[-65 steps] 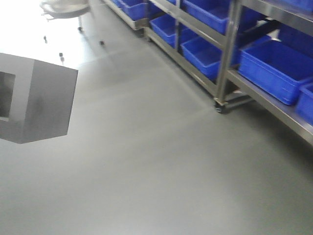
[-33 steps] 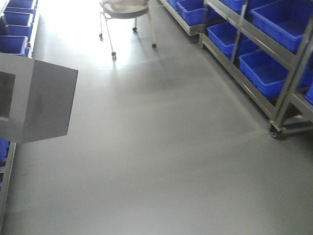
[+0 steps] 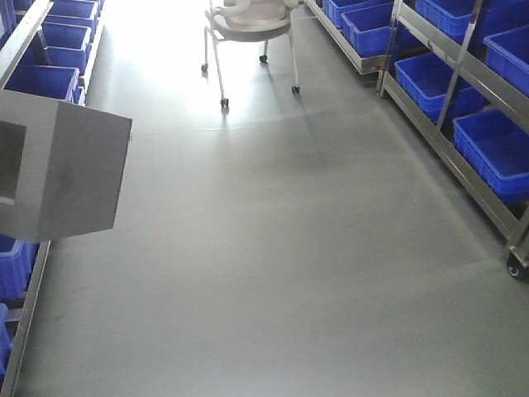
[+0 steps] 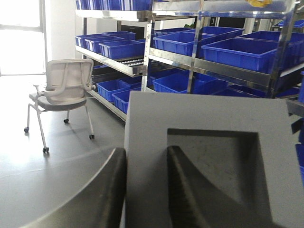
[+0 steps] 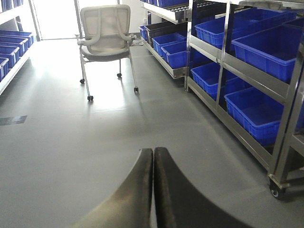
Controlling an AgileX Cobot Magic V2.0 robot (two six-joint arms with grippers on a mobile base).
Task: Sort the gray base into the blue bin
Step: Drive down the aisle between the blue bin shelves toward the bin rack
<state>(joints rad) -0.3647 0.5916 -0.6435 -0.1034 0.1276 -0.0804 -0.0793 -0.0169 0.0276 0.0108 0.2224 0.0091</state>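
Observation:
The gray base (image 3: 74,174) hangs at the left edge of the front view, above the floor, its recessed window facing left. In the left wrist view the gray base (image 4: 213,114) fills the lower right, and my left gripper (image 4: 145,152) is shut on its wall, with one finger outside and the other inside the recess. My right gripper (image 5: 153,151) is shut with nothing in it, over bare floor. Several blue bins sit on the racks, such as a blue bin (image 3: 496,149) on the right lower shelf and others (image 4: 242,50) (image 5: 259,116).
A white wheeled chair (image 3: 252,25) stands in the aisle ahead. A steel rack (image 3: 450,91) on castors lines the right side, and a second rack with blue bins (image 3: 45,78) lines the left. Grey floor (image 3: 289,265) lies between them.
The front view has swung left: the right rack slid toward the right edge, while the chair slid right and the left rack came into view. The gray base keeps its place in the frame, still held.

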